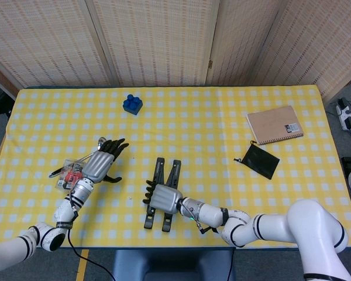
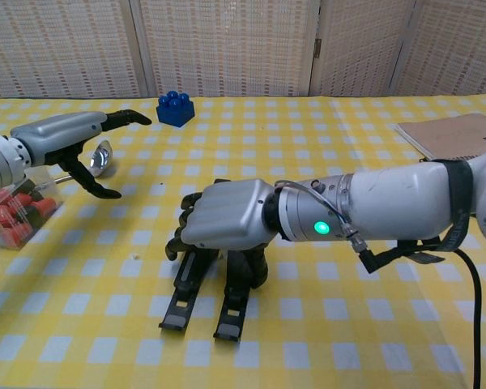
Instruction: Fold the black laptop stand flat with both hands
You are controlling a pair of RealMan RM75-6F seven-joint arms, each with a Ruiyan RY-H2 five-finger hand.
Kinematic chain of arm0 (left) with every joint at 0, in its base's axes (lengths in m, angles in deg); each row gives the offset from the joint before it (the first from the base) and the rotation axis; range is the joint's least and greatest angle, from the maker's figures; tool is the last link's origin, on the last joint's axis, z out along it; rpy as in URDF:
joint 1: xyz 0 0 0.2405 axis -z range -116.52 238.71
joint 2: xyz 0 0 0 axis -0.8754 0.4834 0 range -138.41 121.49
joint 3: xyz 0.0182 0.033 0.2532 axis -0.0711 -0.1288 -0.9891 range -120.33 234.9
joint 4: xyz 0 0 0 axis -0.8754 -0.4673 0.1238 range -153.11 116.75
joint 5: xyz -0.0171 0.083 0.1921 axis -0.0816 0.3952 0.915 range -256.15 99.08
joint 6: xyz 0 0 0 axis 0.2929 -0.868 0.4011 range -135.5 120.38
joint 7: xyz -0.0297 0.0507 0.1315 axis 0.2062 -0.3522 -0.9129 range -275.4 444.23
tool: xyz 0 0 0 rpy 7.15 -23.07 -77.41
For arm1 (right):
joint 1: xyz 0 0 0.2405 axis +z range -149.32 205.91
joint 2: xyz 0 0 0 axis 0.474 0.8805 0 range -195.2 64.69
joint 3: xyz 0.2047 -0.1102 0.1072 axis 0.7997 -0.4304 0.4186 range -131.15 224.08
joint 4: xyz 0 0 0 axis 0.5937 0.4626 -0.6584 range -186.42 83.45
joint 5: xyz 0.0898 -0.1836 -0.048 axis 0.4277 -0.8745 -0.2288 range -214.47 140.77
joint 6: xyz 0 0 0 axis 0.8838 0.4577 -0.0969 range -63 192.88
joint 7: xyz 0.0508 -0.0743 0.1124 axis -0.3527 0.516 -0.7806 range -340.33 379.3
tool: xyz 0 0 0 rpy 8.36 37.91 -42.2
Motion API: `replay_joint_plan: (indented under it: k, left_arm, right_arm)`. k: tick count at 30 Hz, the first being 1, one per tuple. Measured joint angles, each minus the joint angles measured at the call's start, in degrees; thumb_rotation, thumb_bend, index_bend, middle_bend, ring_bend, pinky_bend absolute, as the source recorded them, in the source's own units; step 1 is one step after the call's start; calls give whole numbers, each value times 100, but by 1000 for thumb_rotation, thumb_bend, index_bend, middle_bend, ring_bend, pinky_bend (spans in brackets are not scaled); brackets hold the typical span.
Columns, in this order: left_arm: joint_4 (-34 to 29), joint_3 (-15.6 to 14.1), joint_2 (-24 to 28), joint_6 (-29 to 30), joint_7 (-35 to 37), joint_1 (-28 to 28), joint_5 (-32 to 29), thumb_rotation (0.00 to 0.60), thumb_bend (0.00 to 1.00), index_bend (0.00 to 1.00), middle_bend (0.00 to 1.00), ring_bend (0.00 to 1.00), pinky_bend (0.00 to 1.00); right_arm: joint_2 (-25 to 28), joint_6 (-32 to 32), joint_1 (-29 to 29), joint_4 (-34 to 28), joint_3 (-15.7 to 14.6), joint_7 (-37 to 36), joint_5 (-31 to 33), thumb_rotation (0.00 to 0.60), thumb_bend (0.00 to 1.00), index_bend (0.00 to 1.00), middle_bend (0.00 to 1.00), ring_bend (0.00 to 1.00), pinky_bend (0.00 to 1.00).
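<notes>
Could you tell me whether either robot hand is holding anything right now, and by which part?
The right robot hand lies over the middle of the black laptop stand, fingers curled over its bars. The left robot hand holds nothing.

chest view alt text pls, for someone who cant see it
The robot's right hand rests on the black laptop stand on a yellow checked table. Its left hand hangs open at left, near a spoon and blue block.
</notes>
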Motion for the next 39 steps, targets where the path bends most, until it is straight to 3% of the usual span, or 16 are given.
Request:
replay_joint_plan:
  k: [8, 12, 13, 15, 17, 18, 20, 25, 32, 39]
  left_arm:
    - [39, -19, -25, 43, 12, -34, 57, 600, 193, 44, 40, 0, 0]
    - [9, 0, -1, 38, -9, -40, 40, 600, 192, 44, 39, 0, 0]
    - [-5, 4, 10, 44, -28, -42, 39, 600, 193, 44, 40, 0, 0]
    - [-38, 10, 34, 61, -66, -50, 38, 600, 193, 44, 40, 0, 0]
    - [-76, 17, 72, 82, -118, -62, 33, 600, 193, 44, 40, 0, 0]
    - [-83, 19, 87, 95, -153, -66, 33, 600, 193, 44, 40, 0, 0]
    - [-63, 20, 113, 164, -287, -81, 50, 600, 193, 44, 40, 0, 0]
    - [-129, 46, 288, 390, -491, -227, -1, 600, 194, 62, 39, 0, 0]
    - [-732, 75, 921, 659, -605, -658, -343, 600, 224, 98, 30, 0, 0]
    - [-1123, 66, 1436, 1198, -657, -1248, -565, 600, 224, 117, 30, 0, 0]
  right_arm:
    - [-82, 424, -54, 119, -111, -289, -398, 600, 258, 494, 472, 314, 63]
    - [-111, 629, -93, 209, -175, -604, -654, 600, 257, 523, 492, 337, 63]
    - [-112, 667, -98, 228, -195, -663, -714, 600, 258, 498, 469, 335, 62]
    - [-89, 707, -106, 237, -247, -764, -782, 600, 258, 348, 358, 272, 38]
    - [-26, 664, -115, 179, -268, -757, -761, 600, 257, 56, 139, 113, 2]
    - [6, 657, -125, 130, -270, -743, -737, 600, 258, 8, 77, 65, 0]
    - [92, 696, -178, -35, -265, -708, -666, 600, 258, 0, 24, 20, 0]
    - [435, 1185, -517, -620, -234, -653, -462, 600, 258, 0, 22, 46, 0]
    - [1404, 2522, -1492, -1634, -352, -686, -301, 600, 257, 0, 38, 58, 0]
    - [2407, 3932, -2642, -2146, -643, -1068, -380, 600, 257, 0, 31, 34, 0]
